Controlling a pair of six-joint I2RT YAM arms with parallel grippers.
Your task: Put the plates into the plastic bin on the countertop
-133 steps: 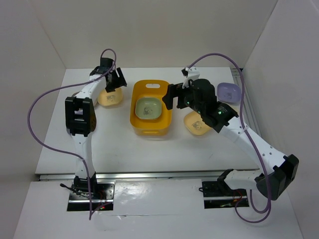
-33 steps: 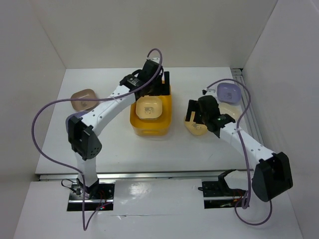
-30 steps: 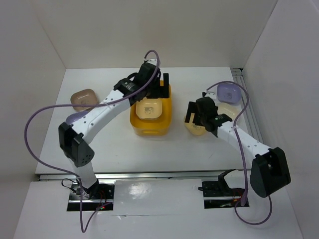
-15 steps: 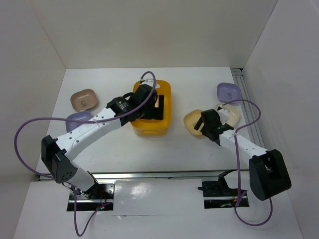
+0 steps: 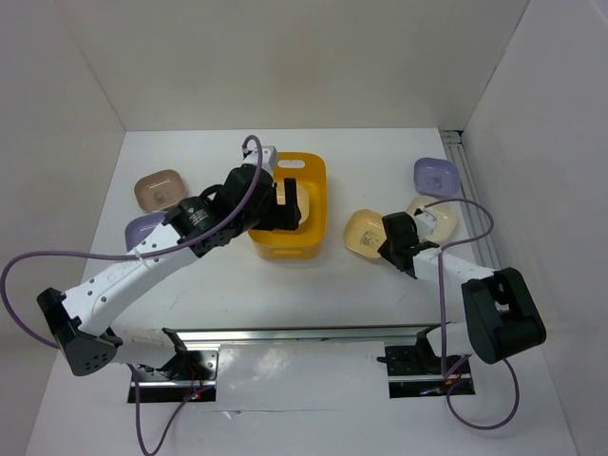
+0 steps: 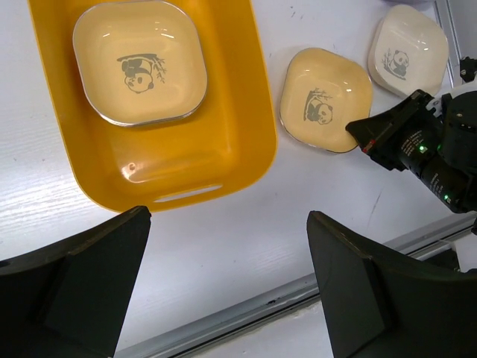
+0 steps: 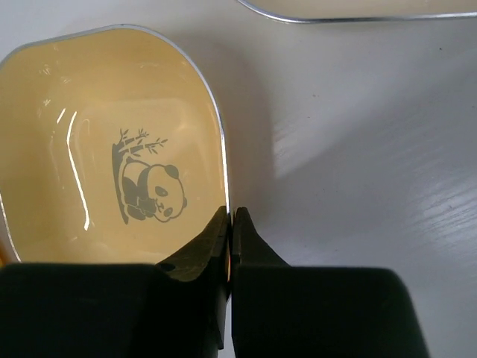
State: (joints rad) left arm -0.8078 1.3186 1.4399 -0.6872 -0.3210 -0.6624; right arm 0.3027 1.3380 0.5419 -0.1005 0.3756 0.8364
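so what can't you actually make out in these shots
top view: the left arm covers the left part of the plastic bin and part of a lavender plate
left wrist view: anything under the bin's top plate is hidden by it
right wrist view: a second plate is cut off by the top edge; the right fingers cover the rim of the yellow plate where they pinch it

The yellow plate [image 7: 112,149] is glossy and smooth with a silvery rim, the plastic bin [image 6: 246,112] has a smooth sheen, and the white tabletop [image 7: 358,149] looks matt and faintly grained.
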